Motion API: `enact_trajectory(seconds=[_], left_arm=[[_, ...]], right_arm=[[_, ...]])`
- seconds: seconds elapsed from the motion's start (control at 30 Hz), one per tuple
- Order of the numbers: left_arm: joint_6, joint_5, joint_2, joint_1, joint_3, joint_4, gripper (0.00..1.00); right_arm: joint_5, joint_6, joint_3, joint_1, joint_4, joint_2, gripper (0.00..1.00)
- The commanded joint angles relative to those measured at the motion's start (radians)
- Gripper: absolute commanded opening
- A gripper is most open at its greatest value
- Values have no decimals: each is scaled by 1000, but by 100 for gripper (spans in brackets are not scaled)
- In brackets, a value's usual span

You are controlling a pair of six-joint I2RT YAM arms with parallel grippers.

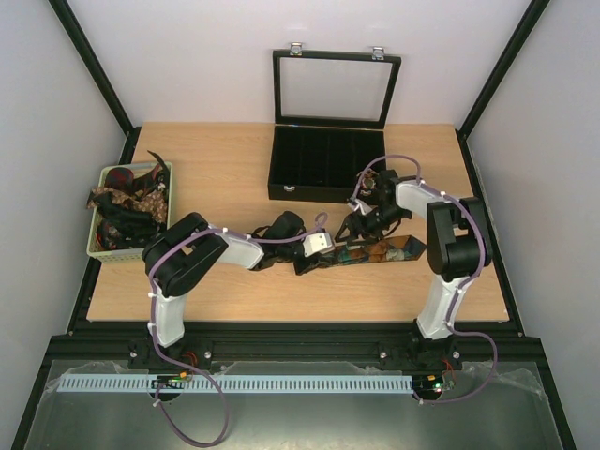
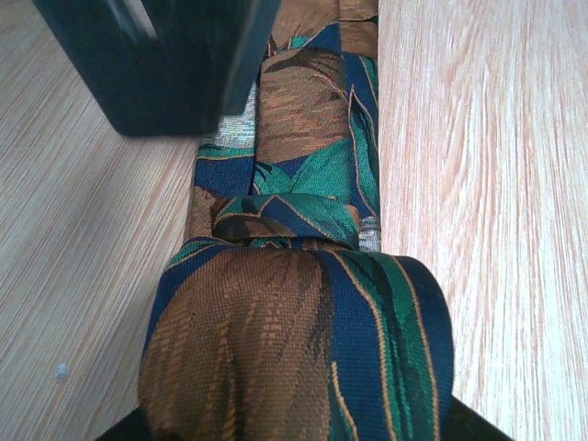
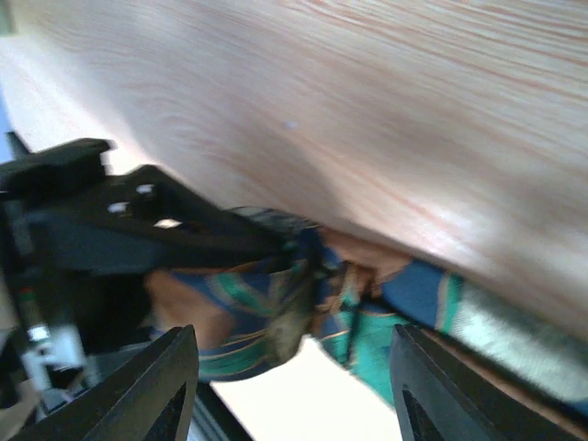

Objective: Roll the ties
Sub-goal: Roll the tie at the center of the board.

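Observation:
One tie (image 1: 380,251), patterned in brown, blue and green, lies flat along the table's middle. Its left end is wound into a small roll. In the left wrist view the tie (image 2: 303,331) bulges over my left gripper (image 1: 307,255) and hides its jaws, which appear clamped on the roll. My right gripper (image 1: 361,228) hovers just above the tie near the roll, open and empty. In the right wrist view its fingers (image 3: 170,386) stand wide apart on either side of the rolled tie (image 3: 276,294). A dark right finger (image 2: 175,64) shows in the left wrist view.
A pale green basket (image 1: 97,246) at the far left holds several more ties (image 1: 127,202). A black compartmented box (image 1: 323,159) with its glass lid raised stands at the back middle, close behind the right gripper.

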Motion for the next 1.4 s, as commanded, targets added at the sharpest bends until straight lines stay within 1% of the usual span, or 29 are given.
enact_trajectory(seconds=[0.0, 0.13, 0.3, 0.4, 0.53, 0.6, 0.7, 0.73, 0.8, 0.83, 0.93, 1.0, 1.03, 1.17, 1.37], left_arm=[[10, -80, 51, -10, -20, -161, 30], [8, -84, 56, -15, -16, -163, 30], [4, -90, 58, -14, -18, -166, 31], [4, -95, 57, -16, -20, -167, 31], [3, -96, 60, -17, -20, -163, 32], [2, -95, 63, -17, -17, -161, 32], [2, -95, 64, -19, -10, -163, 32], [1, -95, 66, -18, -8, -165, 33], [3, -95, 65, -18, 0, -164, 39], [3, -89, 64, -16, 5, -165, 44], [-15, -57, 39, -3, 14, -141, 64], [-36, -42, 3, 5, 14, -90, 73], [-47, -36, -14, 7, 15, -72, 76], [-91, -1, -68, 9, 18, -10, 83], [-124, 17, -61, 8, -26, 62, 87]], right_arm=[[-144, 28, -19, 0, -92, -89, 59], [-148, 62, -46, 30, -73, -74, 57], [-107, 82, -49, 89, -45, -35, 55], [-94, 83, -45, 105, -36, -21, 50], [-26, 98, -45, 110, -4, -16, 35], [-1, 98, -36, 111, -7, 5, 24], [22, 94, -34, 111, -14, 22, 4], [38, 94, -37, 111, -12, 19, 2], [64, 83, -42, 110, -21, 20, 1], [74, 77, -46, 109, -27, 22, 1], [112, 73, -71, 103, -26, 16, 1], [140, 75, -86, 93, -20, 18, 1], [154, 76, -90, 85, -16, 21, 1], [209, 63, -95, 59, -3, 42, 1], [296, 26, -94, 48, 18, 75, 1]])
